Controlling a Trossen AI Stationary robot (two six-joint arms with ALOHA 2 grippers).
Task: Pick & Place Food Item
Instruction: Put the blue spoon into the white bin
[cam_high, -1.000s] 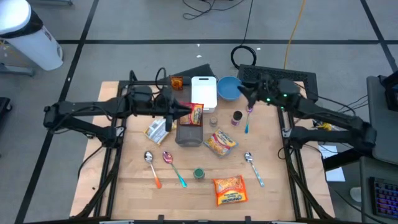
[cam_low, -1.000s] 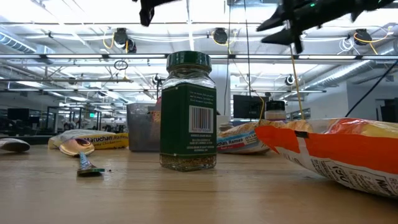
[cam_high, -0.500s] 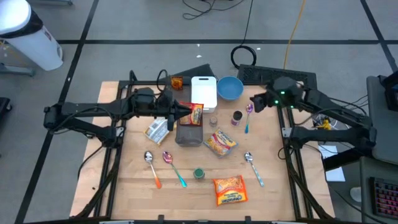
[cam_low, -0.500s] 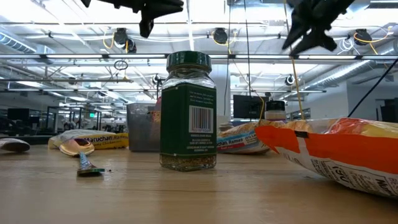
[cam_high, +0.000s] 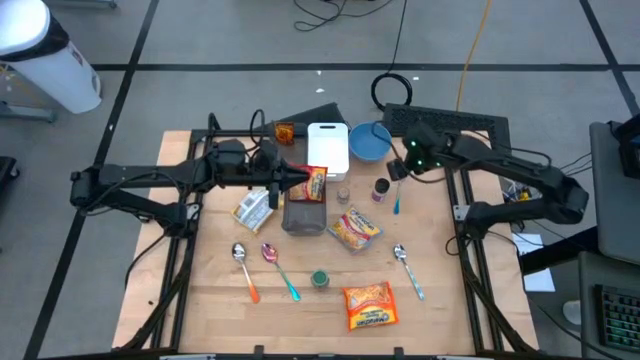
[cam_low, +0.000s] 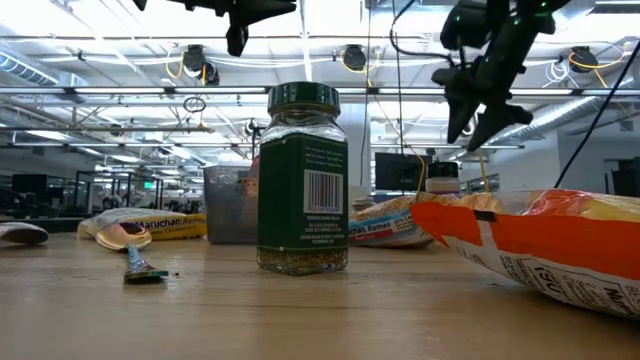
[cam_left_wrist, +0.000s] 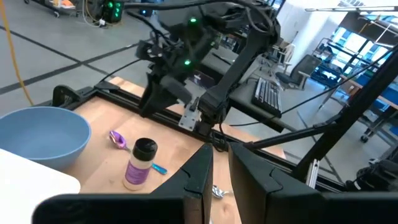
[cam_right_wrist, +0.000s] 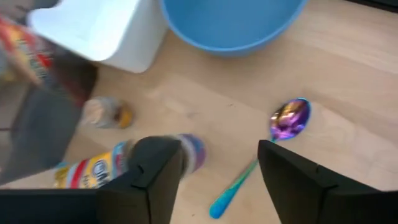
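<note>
A red noodle packet (cam_high: 316, 183) lies below my left gripper (cam_high: 301, 179), which is empty above the far end of the grey container (cam_high: 305, 214). In the left wrist view the packet is hidden below the nearly closed fingers (cam_left_wrist: 200, 177). My right gripper (cam_high: 399, 168) is open and tipped downward above a spoon with a purple bowl and blue handle (cam_right_wrist: 288, 118). A small black-lidded jar (cam_right_wrist: 189, 151) stands beside that spoon. In the low view the right gripper (cam_low: 470, 112) hangs high above the table. My left gripper is high above the red packet, coming level from the table's left. The packet rests in the container.
A blue bowl (cam_high: 369, 142) and a white bin (cam_high: 328, 148) lie at the far side. Two more noodle packets (cam_high: 355, 228) (cam_high: 368, 305), a green-lidded spice jar (cam_high: 320, 279) and three spoons (cam_high: 244, 268) (cam_high: 281, 270) (cam_high: 408, 270) lie on the near half.
My right gripper has drawn back toward the table's right, then come down and tipped from level to pointing steeply down over the purple spoon. The red packet lies where it was.
</note>
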